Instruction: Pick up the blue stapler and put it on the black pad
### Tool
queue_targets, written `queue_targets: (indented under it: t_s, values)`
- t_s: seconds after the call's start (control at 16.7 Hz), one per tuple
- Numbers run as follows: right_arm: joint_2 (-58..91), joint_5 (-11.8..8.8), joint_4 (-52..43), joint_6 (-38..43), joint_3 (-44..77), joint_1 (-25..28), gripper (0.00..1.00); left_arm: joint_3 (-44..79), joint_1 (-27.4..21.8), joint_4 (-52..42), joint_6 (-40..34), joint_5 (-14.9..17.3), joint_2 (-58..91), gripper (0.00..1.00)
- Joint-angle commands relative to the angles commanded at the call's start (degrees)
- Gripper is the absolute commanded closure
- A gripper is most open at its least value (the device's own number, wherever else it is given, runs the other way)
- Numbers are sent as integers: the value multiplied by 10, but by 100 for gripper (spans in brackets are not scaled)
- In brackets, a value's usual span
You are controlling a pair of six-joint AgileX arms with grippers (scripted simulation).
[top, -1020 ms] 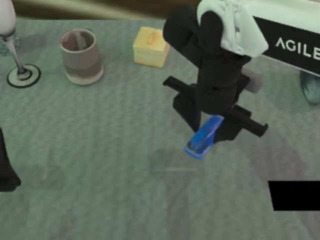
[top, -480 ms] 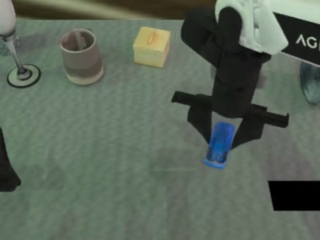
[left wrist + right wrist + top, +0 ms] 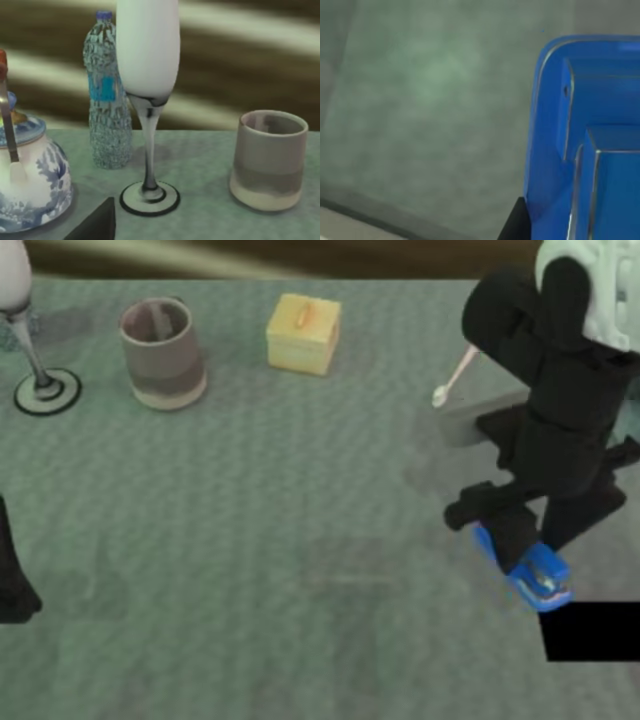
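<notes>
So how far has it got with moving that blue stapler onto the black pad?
Picking up looks done: the right tool is shut on the blue stapler. Carrying is in hand, with the stapler at the upper-left corner of the black pad, not yet laid on it. Placing and letting go remain. The left tool sits parked at the table's left edge.

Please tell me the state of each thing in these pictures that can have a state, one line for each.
stapler: held in the right claw, carried above the table, near the pad's corner.
pad: flat on the table, nothing on it.
cup: upright.
wine glass: upright.
bottle: upright, cap on.
teapot: upright.
yellow box: closed.
spoon: lying on the table.
left arm: parked at the table's left edge.
</notes>
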Motion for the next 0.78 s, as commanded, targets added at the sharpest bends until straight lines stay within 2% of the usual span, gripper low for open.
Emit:
queue_targets:
  t_s: [0.24,0.48,0.66,0.78]
  values:
    - [-46,6,9,-270,-68,-40,100,0,0,0,0,0,0,0]
    - [-96,24,40,-512,-130,-79,100,0,0,0,0,0,0,0]
    - [-133,40,73,-656,-168,-105,100,0,0,0,0,0,0,0]
    - [-154,50,93,-723,-186,-118,100,0,0,0,0,0,0,0]
